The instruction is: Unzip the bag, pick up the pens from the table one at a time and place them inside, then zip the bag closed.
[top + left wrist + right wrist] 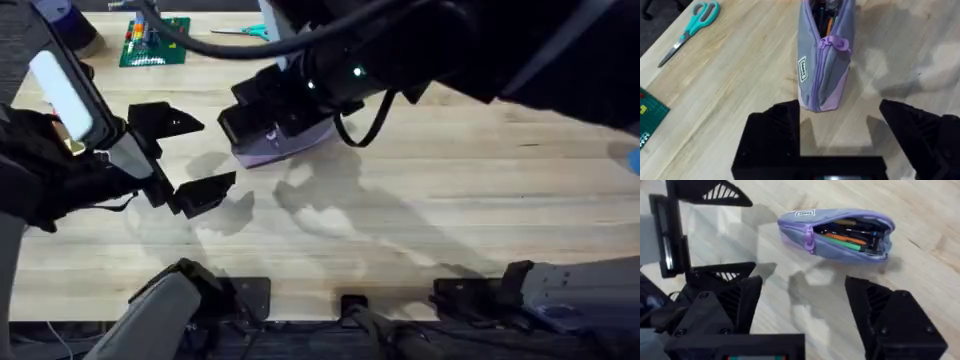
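Observation:
The lavender bag [840, 217] lies on the table [430, 200], its zipper open along most of its length. Several pens [847, 235], orange, green and dark, lie inside it. In the left wrist view the zipper pull [836, 43] sits partway along the bag [822, 75], and pens [826, 17] show in the open far part. My right gripper [810, 310] hovers open just beside and above the bag, empty. My left gripper [840, 132] is open and empty, a short way from the bag's closed end. From overhead the right gripper [255, 115] covers much of the bag [290, 148].
Teal-handled scissors [690, 27] lie on the table beyond the bag, also seen overhead [245, 31]. A green board [155, 42] sits at the far left. The left gripper [722, 235] shows in the right wrist view, close to the bag's closed end.

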Controlling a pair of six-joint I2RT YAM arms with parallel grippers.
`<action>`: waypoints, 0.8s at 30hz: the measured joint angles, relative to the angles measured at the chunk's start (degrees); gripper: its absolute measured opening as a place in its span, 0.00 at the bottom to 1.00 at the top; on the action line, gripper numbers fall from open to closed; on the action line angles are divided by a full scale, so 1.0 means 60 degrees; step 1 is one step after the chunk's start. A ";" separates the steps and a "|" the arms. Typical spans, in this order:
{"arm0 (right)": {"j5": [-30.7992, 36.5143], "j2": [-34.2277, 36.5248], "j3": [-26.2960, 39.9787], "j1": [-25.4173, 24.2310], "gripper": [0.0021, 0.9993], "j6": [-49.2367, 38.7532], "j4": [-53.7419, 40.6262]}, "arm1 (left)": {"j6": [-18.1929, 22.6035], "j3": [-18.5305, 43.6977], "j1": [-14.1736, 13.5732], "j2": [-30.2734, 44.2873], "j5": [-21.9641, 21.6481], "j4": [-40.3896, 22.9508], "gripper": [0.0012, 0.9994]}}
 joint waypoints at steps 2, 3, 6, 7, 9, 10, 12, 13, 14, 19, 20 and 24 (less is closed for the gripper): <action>0.0097 0.0000 -0.0004 -0.0001 1.00 0.0046 0.0049 | 0.0000 0.0000 0.0000 0.0000 0.0000 0.0000 0.99; 0.0127 0.0000 -0.0004 -0.0001 1.00 0.0071 0.0056 | 0.0000 0.0000 0.0000 0.0000 0.0000 0.0004 0.99; 0.0168 0.0000 -0.0004 -0.0001 1.00 0.0077 0.0049 | 0.0000 0.0000 0.0000 0.0000 0.0000 0.0001 0.99; 0.0168 0.0000 -0.0004 -0.0001 1.00 0.0077 0.0042 | 0.0000 0.0000 0.0000 0.0000 0.0000 0.0000 0.99; 0.0190 0.0000 -0.0007 -0.0001 1.00 0.0077 0.0031 | 0.0000 0.0000 0.0000 0.0000 0.0000 0.0000 0.99; 0.0193 0.0000 -0.0007 -0.0001 1.00 0.0077 0.0031 | 0.0000 0.0000 0.0000 0.0000 0.0000 0.0000 0.99; 0.0193 0.0000 -0.0011 -0.0001 1.00 0.0077 0.0031 | 0.0002 0.0000 0.0000 0.0000 0.0000 0.0004 0.99; 0.0194 0.0000 -0.0011 -0.0001 1.00 0.0077 0.0031 | 0.0000 0.0000 0.0000 0.0000 0.0000 0.0000 0.99; 0.0197 0.0000 -0.0011 -0.0001 1.00 0.0077 0.0031 | 0.0000 0.0000 0.0000 0.0000 0.0000 0.0003 0.99; 0.0193 0.0086 -0.0011 -0.0001 1.00 0.0080 0.0034 | 0.0000 0.0000 0.0000 0.0000 0.0000 0.0003 0.99; 0.0193 0.0114 -0.0011 -0.0001 1.00 0.0080 0.0038 | 0.0000 0.0000 0.0000 0.0000 0.0000 0.0000 0.99; 0.0195 0.0211 -0.0011 -0.0001 1.00 0.0078 0.0039 | 0.0001 0.0000 0.0000 0.0000 0.0000 0.0002 0.99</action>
